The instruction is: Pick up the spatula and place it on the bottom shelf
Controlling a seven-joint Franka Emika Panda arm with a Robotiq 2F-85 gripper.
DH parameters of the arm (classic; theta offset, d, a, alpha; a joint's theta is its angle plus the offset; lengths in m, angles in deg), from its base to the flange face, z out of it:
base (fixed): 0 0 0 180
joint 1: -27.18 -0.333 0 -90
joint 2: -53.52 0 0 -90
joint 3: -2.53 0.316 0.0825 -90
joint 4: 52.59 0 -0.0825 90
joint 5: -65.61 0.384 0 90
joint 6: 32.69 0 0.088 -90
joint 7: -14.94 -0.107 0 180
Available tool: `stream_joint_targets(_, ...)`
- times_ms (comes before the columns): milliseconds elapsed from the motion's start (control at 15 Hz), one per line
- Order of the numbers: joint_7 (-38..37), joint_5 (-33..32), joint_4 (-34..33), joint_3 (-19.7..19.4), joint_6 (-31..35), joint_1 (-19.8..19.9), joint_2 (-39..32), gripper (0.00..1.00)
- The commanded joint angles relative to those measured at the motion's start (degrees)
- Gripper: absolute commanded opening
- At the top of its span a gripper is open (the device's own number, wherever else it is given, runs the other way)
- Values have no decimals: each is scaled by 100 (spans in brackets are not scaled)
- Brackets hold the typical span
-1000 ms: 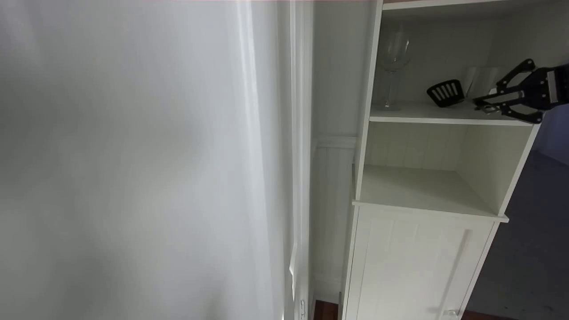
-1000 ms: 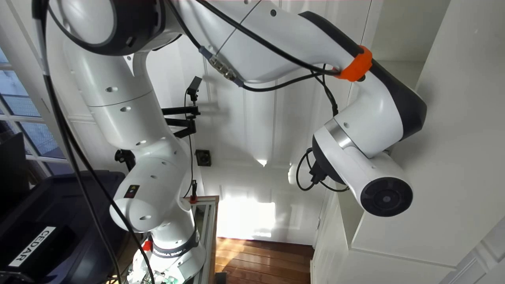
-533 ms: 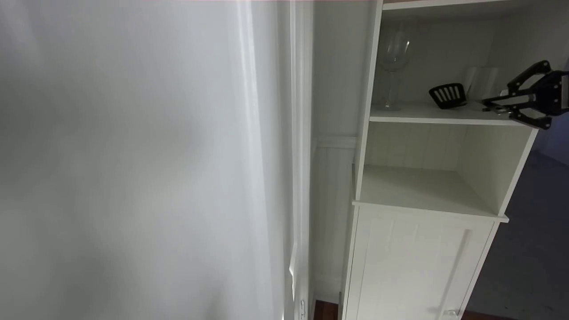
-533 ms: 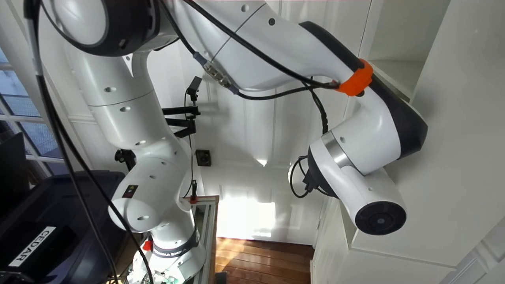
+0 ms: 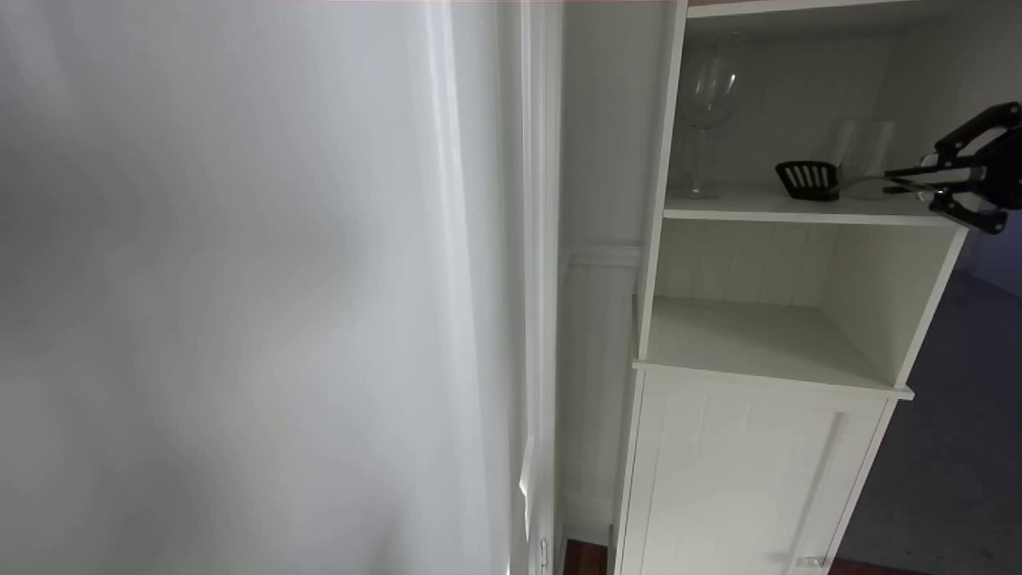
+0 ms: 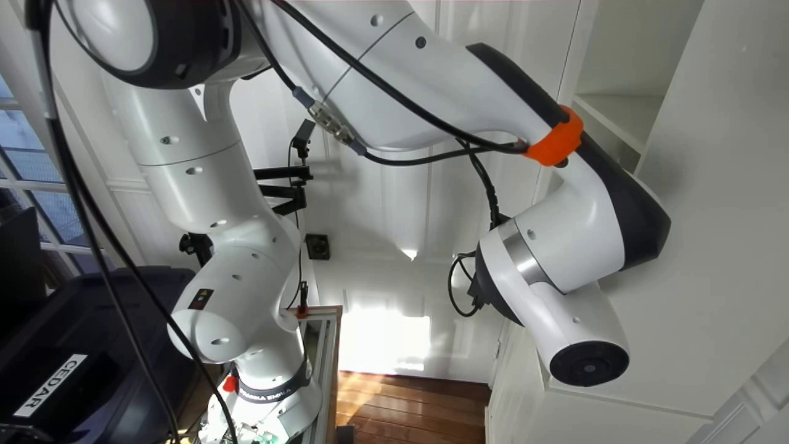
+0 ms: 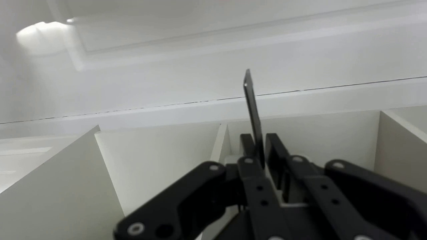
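The spatula's black slotted head [image 5: 814, 192] is in the upper compartment, low over the higher white shelf board [image 5: 750, 214]; I cannot tell if they touch. Its thin grey handle runs right into my gripper [image 5: 886, 180]. In the wrist view my gripper [image 7: 259, 135] has its fingers close around the handle [image 7: 253, 106], with a thin gap showing near the tips; the handle's end sticks out past them and the head is hidden. The bottom shelf [image 5: 758, 339] lies below the board, lower than the gripper. In an exterior view the arm's wrist hides the gripper.
A clear wine glass [image 5: 709, 96] stands left of the spatula. A clear tumbler [image 5: 866, 148] stands behind the handle, near the fingers. The cabinet's side panel [image 6: 715, 259] is close beside the arm's wrist [image 6: 573, 327]. A white panelled door [image 5: 742, 471] is under the bottom shelf.
My gripper has moved right, out of the upper compartment, and levelled. The spatula's head has turned level and sunk nearer the board, with more handle showing. The arm's wrist has lowered.
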Motion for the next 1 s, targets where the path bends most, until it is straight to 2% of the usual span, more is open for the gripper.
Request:
stream_joint_targets(0, 209, -207, -50, -2, -300, 61, -59, 4)
stream_joint_targets(400, 550, -357, -133, -8, -514, 66, -134, 4)
stream_joint_targets(933, 33, 52, -476, 118, -53, -48, -539, 4)
